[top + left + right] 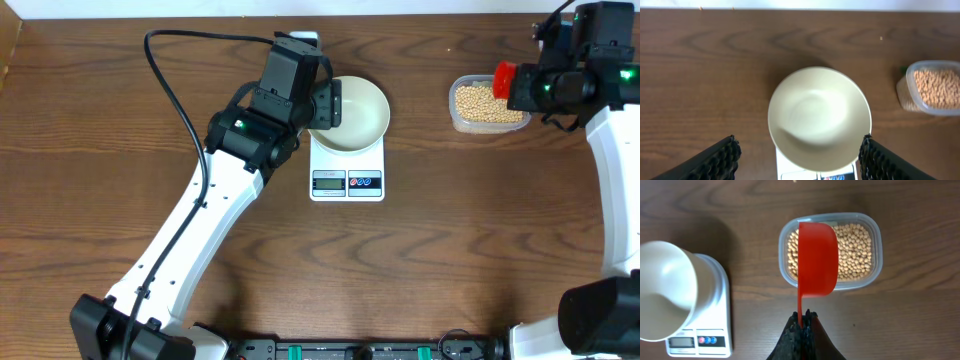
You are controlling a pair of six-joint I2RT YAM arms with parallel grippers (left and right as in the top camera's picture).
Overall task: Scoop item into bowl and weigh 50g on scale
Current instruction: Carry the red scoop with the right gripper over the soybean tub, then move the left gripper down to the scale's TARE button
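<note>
The white bowl [357, 112] sits empty on the white scale [347, 181]; both also show in the left wrist view, bowl [819, 118] over scale [790, 170], and in the right wrist view, bowl [662, 290] and scale [715, 315]. My left gripper [330, 103] is open at the bowl's left rim, its fingers [797, 157] wide apart either side of the bowl. The tan beans [488, 100] fill a clear tub [455, 100]. My right gripper [803, 317] is shut on the handle of a red scoop [817, 257], held above the beans [856, 250]. The scoop [505, 78] is at the tub's right end.
The clear tub [875, 260] stands on the wooden table right of the scale, and at the right in the left wrist view [935, 87]. A black cable [175, 90] loops over the table at the left. The table's far edge is just behind the bowl.
</note>
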